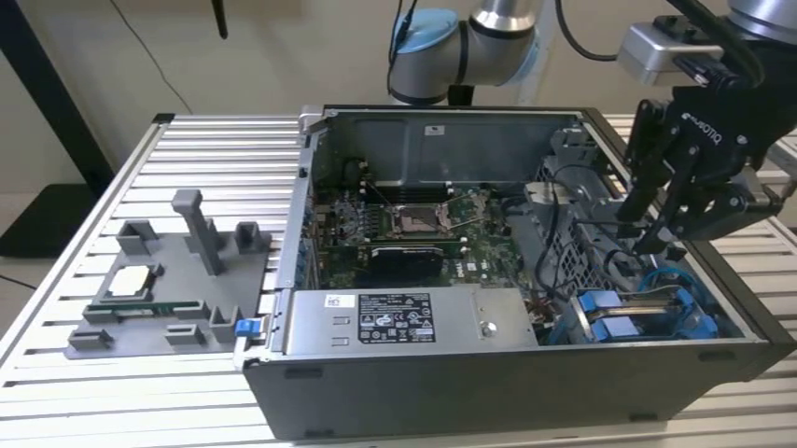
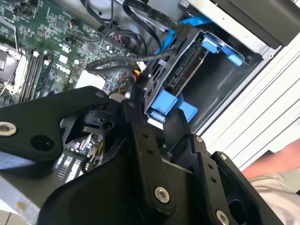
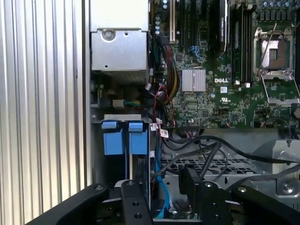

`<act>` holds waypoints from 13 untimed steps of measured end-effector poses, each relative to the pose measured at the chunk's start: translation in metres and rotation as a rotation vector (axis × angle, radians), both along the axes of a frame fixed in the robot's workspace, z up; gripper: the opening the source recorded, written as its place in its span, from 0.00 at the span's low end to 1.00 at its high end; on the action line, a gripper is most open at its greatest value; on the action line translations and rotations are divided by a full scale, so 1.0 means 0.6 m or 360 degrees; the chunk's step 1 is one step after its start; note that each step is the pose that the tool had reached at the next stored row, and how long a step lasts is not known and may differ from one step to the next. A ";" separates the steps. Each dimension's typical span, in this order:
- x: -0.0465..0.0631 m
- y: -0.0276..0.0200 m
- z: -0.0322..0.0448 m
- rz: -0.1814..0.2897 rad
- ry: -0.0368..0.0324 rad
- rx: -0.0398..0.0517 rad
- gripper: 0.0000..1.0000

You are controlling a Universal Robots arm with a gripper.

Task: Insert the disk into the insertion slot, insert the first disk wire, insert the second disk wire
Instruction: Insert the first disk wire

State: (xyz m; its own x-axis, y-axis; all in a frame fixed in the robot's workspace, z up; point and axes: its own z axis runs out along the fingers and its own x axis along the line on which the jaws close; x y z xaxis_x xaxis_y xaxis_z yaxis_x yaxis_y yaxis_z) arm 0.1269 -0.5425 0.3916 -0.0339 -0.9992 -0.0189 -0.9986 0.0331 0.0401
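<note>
The disk (image 2: 186, 68) sits in its blue frame inside the slot (image 3: 121, 117), with the gripper (image 1: 660, 245) close above it among loose black wires (image 2: 117, 61), jaws released, so a wire could snag on it and drag askew.

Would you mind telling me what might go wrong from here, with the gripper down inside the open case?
The gripper hangs low among loose black cables; any move might snag or tug one. It is also close to the disk in its blue carrier, so a sideways nudge could knock it or strain a connector.
</note>
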 end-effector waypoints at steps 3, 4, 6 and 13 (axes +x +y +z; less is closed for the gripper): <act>0.000 0.0034 -0.004 0.0000 0.0000 0.0017 1.00; 0.000 0.0045 -0.005 0.0000 0.0000 0.0024 1.00; 0.001 0.0059 -0.007 0.0000 0.0000 0.0035 1.00; 0.006 0.0074 -0.012 0.0000 0.0000 0.0044 1.00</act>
